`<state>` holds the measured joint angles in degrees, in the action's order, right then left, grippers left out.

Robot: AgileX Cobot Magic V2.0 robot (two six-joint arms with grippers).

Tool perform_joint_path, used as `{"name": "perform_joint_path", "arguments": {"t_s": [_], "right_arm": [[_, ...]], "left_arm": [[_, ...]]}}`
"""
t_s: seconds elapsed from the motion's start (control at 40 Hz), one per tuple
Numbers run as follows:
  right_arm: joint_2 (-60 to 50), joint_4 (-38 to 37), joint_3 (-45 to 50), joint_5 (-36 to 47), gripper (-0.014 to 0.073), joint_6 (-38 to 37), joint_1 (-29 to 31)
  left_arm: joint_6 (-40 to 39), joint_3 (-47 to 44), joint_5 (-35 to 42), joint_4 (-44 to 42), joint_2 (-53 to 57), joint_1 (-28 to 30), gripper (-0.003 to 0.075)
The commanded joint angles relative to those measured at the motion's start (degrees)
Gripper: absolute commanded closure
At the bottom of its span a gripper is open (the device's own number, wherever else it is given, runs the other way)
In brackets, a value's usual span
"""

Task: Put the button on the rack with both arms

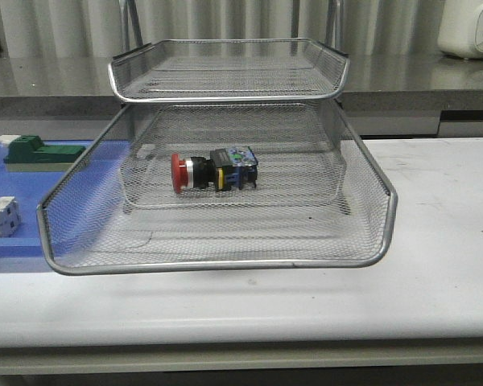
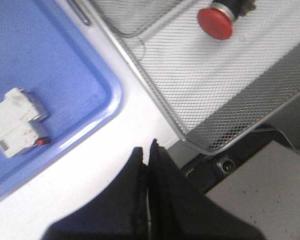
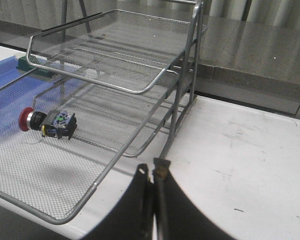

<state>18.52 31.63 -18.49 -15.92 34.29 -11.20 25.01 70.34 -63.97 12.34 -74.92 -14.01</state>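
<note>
1. Front view: button (image 1: pixel 214 170) lies on its side on the mesh of the pulled-out tier of the wire rack (image 1: pixel 225 261), about in the middle of that tier and under the upper tier. Its long axis runs left to right. The red head points to the left and the blue and yellow body to the right. No gripper shows in this view. On the left, on the blue tray (image 1: pixel 16 181), stand a green-and-white block (image 1: pixel 39 151) and a white block (image 1: pixel 0 215).

2. Left wrist view: the left gripper (image 2: pixel 149 150) has its fingers pressed together with nothing between them, above the bare white table beside the blue tray (image 2: pixel 65 65). The button (image 2: pixel 217 20) is seen mostly as its red head, which faces towards this camera. It lies inside the rack (image 2: pixel 190 135), well apart from the fingers and beyond the rim. A white block (image 2: pixel 15 122) lies on the tray.

3. Right wrist view: the right gripper (image 3: pixel 154 172) is also closed and empty, over the table just outside the right rim of the rack (image 3: pixel 140 90). The button (image 3: pixel 47 121) lies to its left, well apart, with the body end nearer to this gripper and the head turned away. Which arm is nearer I cannot tell. I judge the placing already done, so the coming move is probably to push the tier in.
</note>
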Motion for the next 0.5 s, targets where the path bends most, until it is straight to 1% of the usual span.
{"name": "perform_joint_path", "arguments": {"t_s": [0.0,0.275,0.475], "right_arm": [[0.3,0.7,-1.6,3.4,0.0653,0.0,-0.2],[0.3,0.7,-1.6,3.4,0.0653,0.0,-0.2],[0.3,0.7,-1.6,3.4,0.0653,0.0,-0.2]], "left_arm": [[-2.4,-4.3,7.4,1.3,8.1,3.0,0.0739],[-3.3,-20.4,21.1,1.3,28.5,10.3,0.0739],[-3.3,-30.9,28.1,1.3,45.2,12.8,0.0739]]}}
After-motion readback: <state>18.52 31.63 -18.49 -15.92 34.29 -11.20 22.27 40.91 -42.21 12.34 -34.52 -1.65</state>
